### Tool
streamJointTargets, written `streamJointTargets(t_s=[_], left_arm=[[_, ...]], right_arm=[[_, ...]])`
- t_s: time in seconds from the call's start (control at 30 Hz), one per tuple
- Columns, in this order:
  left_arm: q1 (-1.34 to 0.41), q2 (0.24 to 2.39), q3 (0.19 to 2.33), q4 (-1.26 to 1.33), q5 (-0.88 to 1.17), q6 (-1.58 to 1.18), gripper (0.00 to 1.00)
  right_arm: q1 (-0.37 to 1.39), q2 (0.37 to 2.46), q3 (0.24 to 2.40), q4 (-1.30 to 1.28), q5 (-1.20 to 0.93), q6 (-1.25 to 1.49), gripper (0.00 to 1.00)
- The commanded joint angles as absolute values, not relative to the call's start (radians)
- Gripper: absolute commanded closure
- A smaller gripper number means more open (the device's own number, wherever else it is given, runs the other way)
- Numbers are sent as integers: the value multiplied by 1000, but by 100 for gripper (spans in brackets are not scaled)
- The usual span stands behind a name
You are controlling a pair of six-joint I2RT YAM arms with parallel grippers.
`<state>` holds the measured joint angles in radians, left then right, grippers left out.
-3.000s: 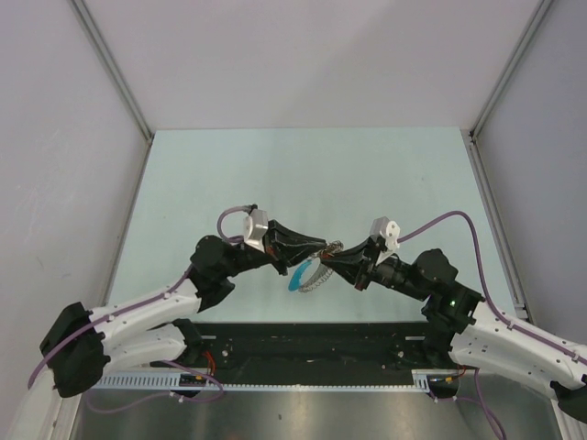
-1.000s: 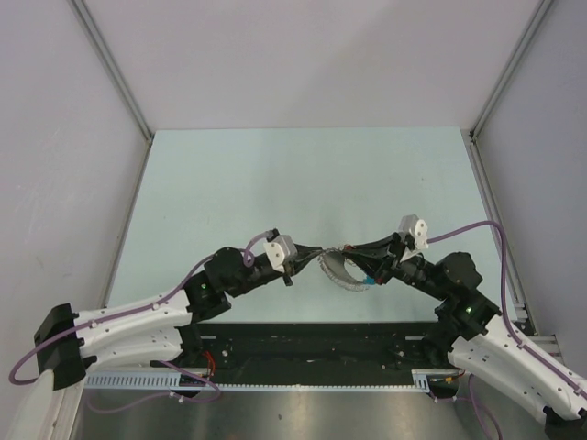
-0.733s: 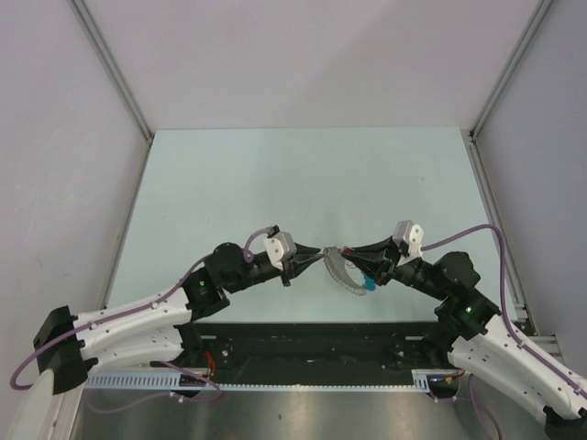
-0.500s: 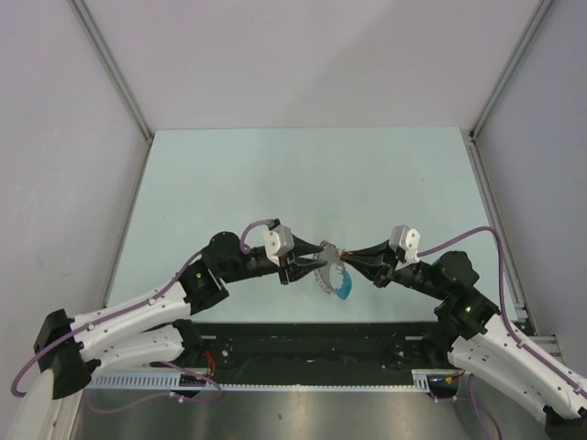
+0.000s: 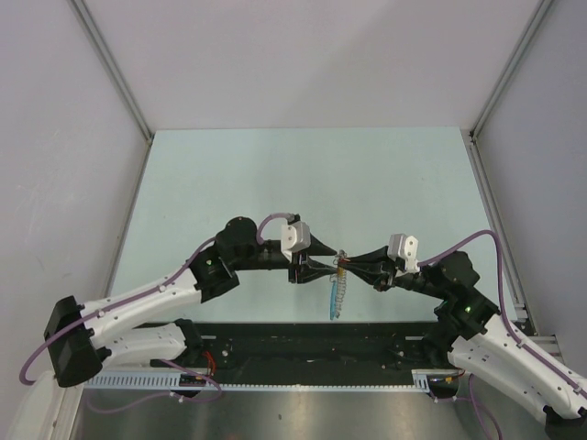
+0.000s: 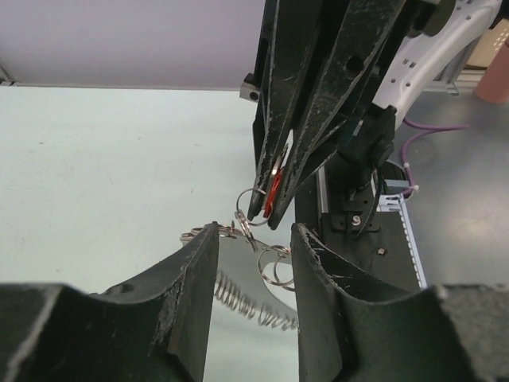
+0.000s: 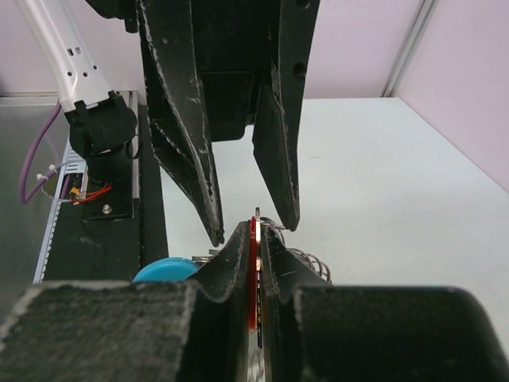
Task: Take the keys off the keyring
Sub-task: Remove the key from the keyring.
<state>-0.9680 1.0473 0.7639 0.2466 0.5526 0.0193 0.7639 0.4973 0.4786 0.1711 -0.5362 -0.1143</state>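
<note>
In the right wrist view my right gripper [image 7: 254, 232] is shut on the key [image 7: 253, 274], a thin piece with a red head standing edge-on between the pads. Seen from above, the key [image 5: 341, 267] sits where both grippers meet over the near table. The keyring [image 5: 337, 291] hangs from it as a silvery coil with its blue section [image 5: 330, 310] lowest. My left gripper [image 5: 327, 264] faces the right gripper [image 5: 351, 266] tip to tip. It is open, and its jaws straddle the small split rings [image 6: 256, 232] without gripping them. The coil [image 6: 246, 298] sags below.
The pale green table [image 5: 275, 174] stretches away behind the grippers, walled in by grey panels and metal rails [image 5: 115, 73]. A black base plate [image 5: 303, 344] lies at the near edge between the arm mounts, under the hanging keyring.
My left gripper has opened and let go of the keyring, and its arm has lowered and shifted right. The ring has swung down to hang from the key, still in my shut right gripper.
</note>
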Motion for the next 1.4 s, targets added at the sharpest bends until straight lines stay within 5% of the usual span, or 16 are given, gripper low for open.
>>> streamJointTargets(t_s=[0.0, 0.3, 0.53, 1.37], left_arm=[[-968, 1063, 801, 238, 528, 44, 55], [-966, 1058, 798, 236, 463, 86, 66], [-968, 1085, 827, 190, 499, 136, 100], [-905, 994, 626, 634, 509, -29, 100]], right_arm=[[770, 491, 502, 265, -537, -130, 100], [790, 492, 502, 253, -537, -143, 100], [813, 473, 502, 203, -505, -147, 100], [887, 426, 428, 146, -359, -74, 100]])
